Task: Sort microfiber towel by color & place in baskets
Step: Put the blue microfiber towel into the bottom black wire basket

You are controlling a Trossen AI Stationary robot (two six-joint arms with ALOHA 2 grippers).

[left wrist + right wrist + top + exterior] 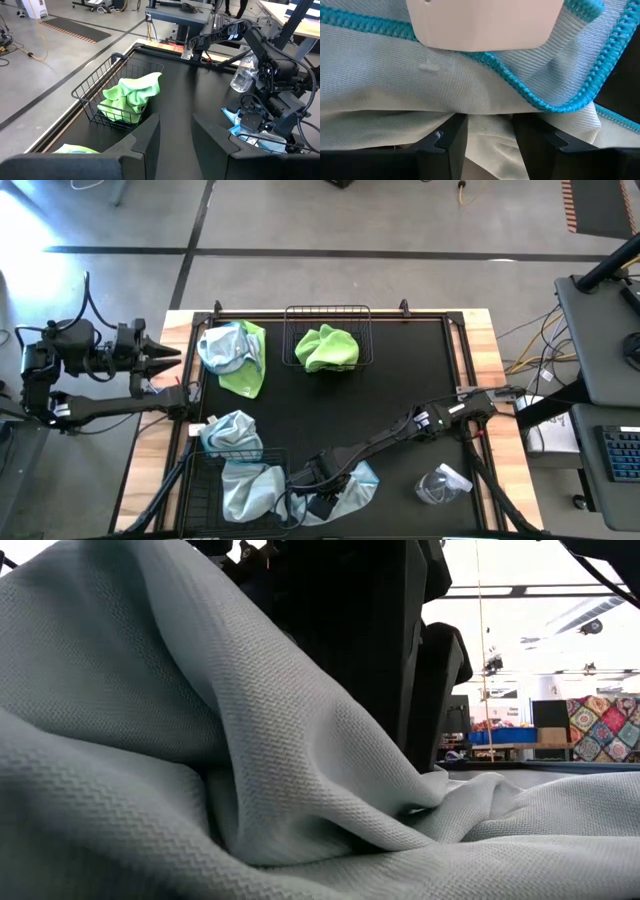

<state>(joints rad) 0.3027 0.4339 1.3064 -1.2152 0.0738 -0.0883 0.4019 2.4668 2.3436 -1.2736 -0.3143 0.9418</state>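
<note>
My right gripper (322, 480) is low at the table's near edge, open over a light blue towel (362, 482) that spreads leftward onto the near-left basket (198, 480). That towel fills the low view (200, 740). Another light blue towel (232, 432) lies at this basket's far rim. A lime green towel (326, 347) lies in the far basket (328, 310). A light blue towel and a green towel (236, 356) lie heaped at the far left. My left gripper (165, 360) waits open off the table's left edge. My right gripper has its two fingers open at the pale towel (490, 125), coming from above and slanting toward the table's near left. The towel's teal stitched edge (535, 100) lies just beyond the fingers. The rest of the towel lies on the table, slack.
A small clear plastic bottle (440, 485) lies on the black mat at the near right. The far basket also shows in the left wrist view (95, 100), with the green towel (130, 97) in it. Bare mat lies in the table's middle.
</note>
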